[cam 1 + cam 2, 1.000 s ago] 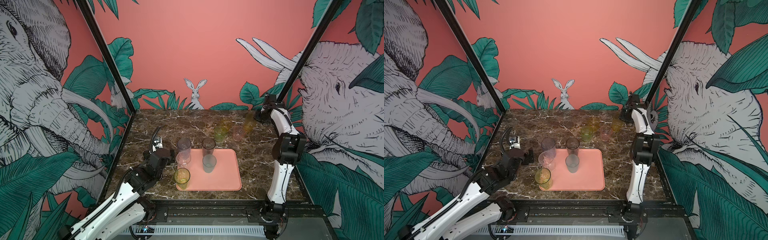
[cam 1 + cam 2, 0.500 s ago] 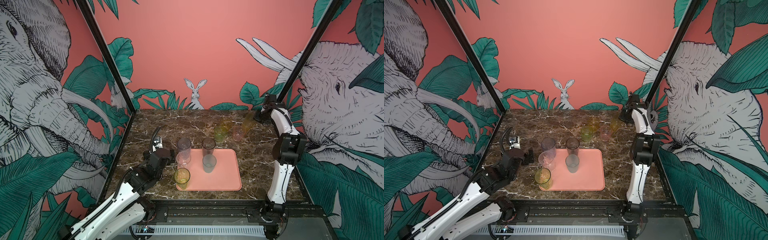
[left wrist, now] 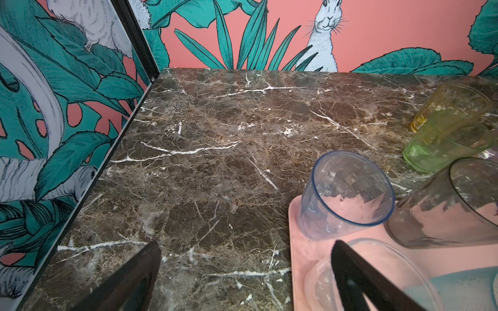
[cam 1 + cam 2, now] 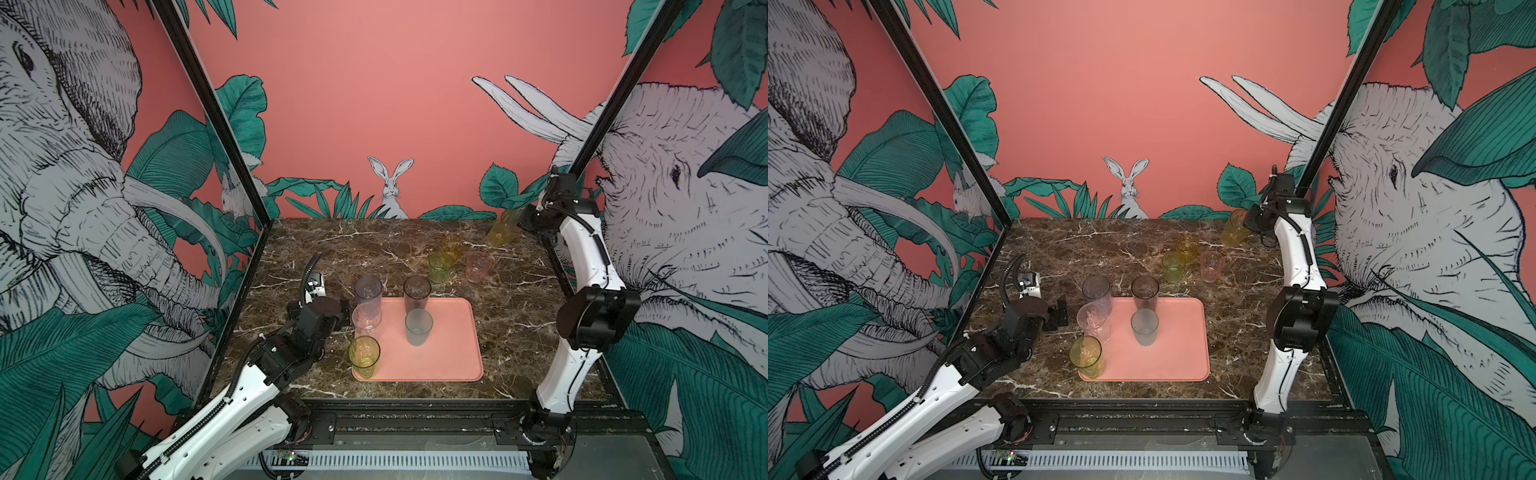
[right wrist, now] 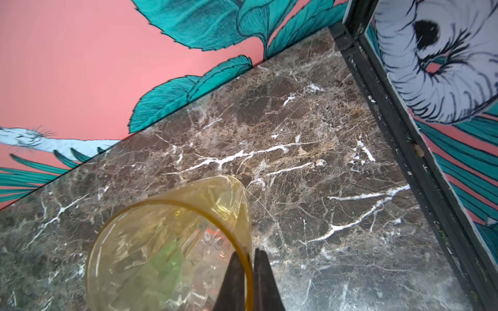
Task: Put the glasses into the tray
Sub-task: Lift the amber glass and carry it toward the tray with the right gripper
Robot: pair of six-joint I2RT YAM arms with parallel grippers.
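Observation:
The salmon-pink tray [image 4: 449, 357] [image 4: 1179, 357] lies front centre. On its left half stand several glasses: grey-violet [image 4: 367, 291], smoky brown [image 4: 417, 293], clear [image 4: 367, 318], frosted blue-grey [image 4: 419, 326] and yellow-green [image 4: 364, 355]. Farther back on the marble stand a short green glass [image 4: 440, 267], a short amber one [image 4: 451, 249] and a pink one [image 4: 478, 266]. My right gripper [image 5: 248, 254] [image 4: 521, 220] is shut on the rim of a tall amber glass [image 5: 167, 242] [image 4: 503, 227], which tilts near the back right corner. My left gripper [image 3: 245, 246] [image 4: 316, 306] hangs open and empty just left of the tray.
The dark marble table [image 4: 374, 245] is walled by printed panels with black corner posts [image 4: 216, 124] [image 4: 598, 120]. The right arm's elbow [image 4: 594, 318] rises beside the tray's right side. A black rail [image 4: 415, 415] runs along the front edge.
My right gripper has lifted the tall amber glass in the back right corner, and my left arm holds still beside the tray.

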